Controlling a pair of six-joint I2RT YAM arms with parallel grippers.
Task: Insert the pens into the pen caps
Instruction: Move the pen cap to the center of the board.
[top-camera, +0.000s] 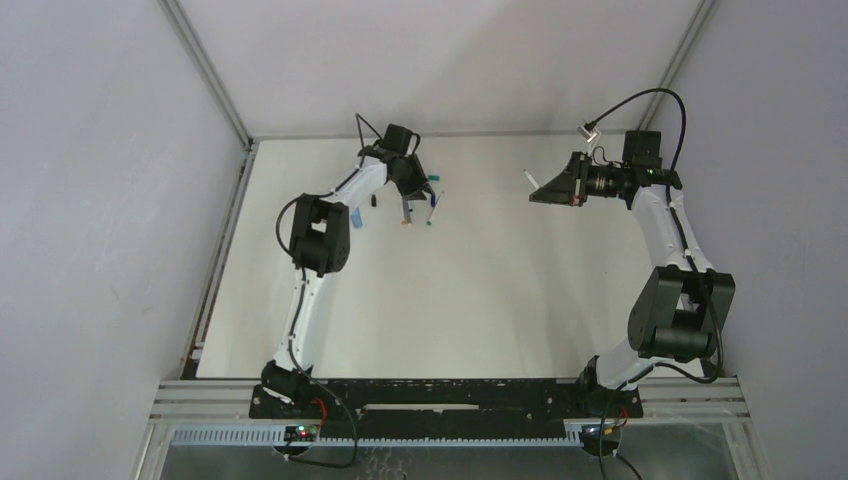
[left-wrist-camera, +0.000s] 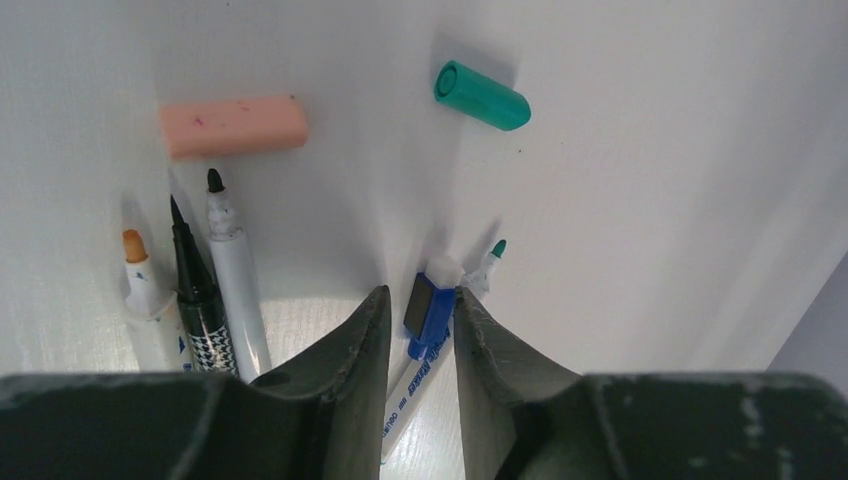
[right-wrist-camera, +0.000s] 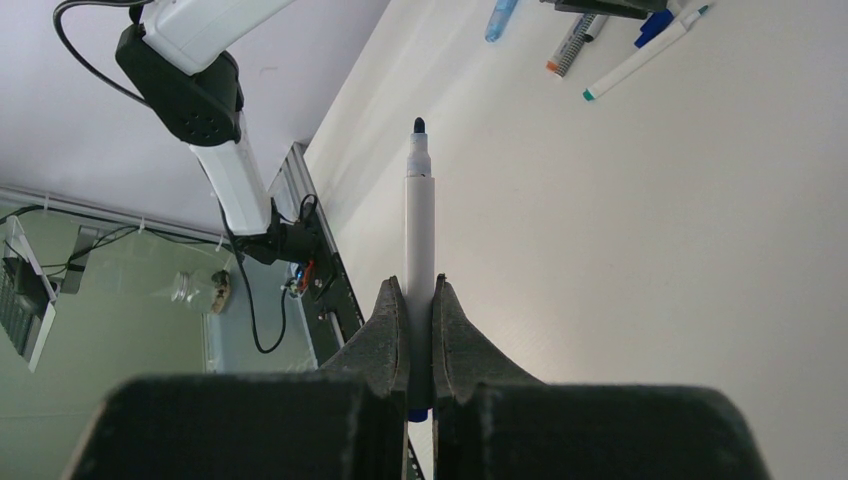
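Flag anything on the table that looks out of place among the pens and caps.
One oddity: a salmon-pink rectangular block lies beside the uncapped pens. It looks like an eraser rather than a cap, unlike the round teal cap nearby. Nothing looks spilled or broken.

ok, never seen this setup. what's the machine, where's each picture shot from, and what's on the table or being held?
Two robot arms are bolted at the near edge of a white table, seen from an overhead camera. The other two pictures come from cameras on each wrist. The right gripper, lifted off the table, clamps an uncapped white pen. The left gripper is low over the table, open around a small blue cap lying beside a teal-tipped pen. Nearby lie three more uncapped pens, a teal cap and a salmon-pink piece.
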